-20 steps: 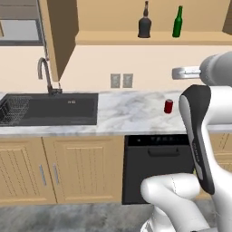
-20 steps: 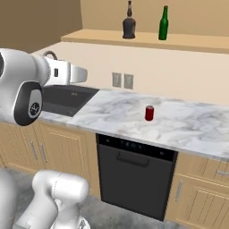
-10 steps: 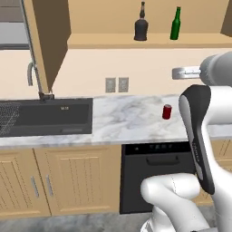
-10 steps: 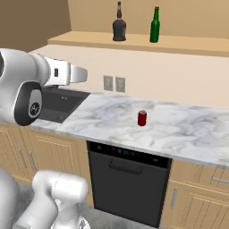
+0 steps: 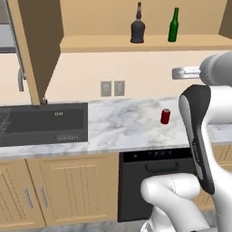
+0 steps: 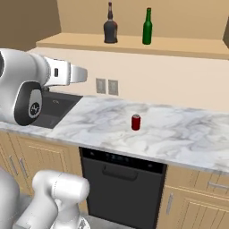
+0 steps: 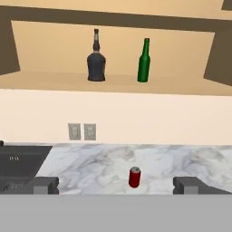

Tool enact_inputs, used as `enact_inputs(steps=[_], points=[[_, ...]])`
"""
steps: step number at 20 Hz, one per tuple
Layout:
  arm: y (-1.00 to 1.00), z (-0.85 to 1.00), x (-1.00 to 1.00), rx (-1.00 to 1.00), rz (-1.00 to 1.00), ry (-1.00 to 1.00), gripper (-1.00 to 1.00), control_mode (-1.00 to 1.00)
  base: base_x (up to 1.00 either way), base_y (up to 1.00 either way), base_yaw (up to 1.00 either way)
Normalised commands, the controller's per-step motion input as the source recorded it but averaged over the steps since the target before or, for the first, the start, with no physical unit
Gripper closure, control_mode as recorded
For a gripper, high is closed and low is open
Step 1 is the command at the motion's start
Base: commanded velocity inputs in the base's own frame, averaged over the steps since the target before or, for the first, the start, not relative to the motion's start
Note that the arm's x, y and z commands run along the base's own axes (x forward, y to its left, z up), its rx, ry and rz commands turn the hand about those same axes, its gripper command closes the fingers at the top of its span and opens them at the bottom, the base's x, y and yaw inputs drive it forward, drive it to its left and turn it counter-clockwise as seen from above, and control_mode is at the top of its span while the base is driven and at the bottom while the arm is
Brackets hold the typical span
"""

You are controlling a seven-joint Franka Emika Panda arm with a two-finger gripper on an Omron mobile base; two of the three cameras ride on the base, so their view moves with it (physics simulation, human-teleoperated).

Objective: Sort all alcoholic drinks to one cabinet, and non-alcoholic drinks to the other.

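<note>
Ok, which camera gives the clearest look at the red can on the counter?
The right base view: the red can stands unobstructed mid-counter, silver top visible. The left base view shows it close beside the robot's arm. In the hand view it sits low between the finger tips.

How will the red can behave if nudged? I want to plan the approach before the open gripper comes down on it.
The red can stands upright and alone on the marble counter, so a low push would probably slide it; a high one might tip it. Round-sided, it would likely roll once down. It looks small beside the open gripper, so probably light and rigid.
</note>
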Motion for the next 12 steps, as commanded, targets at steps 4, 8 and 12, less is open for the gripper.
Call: enact_inputs(steps=[4,8,12], points=[[0.00,0.00,0.00,0.00,0.00,0.00,-1.00,1.00,0.37,-0.20,-0.09],[0.00,0.00,0.00,0.00,0.00,0.00,-1.00,1.00,0.39,-0.18,-0.09],[0.00,0.00,0.00,0.00,0.00,0.00,-1.00,1.00,0.40,-0.15,-0.08]])
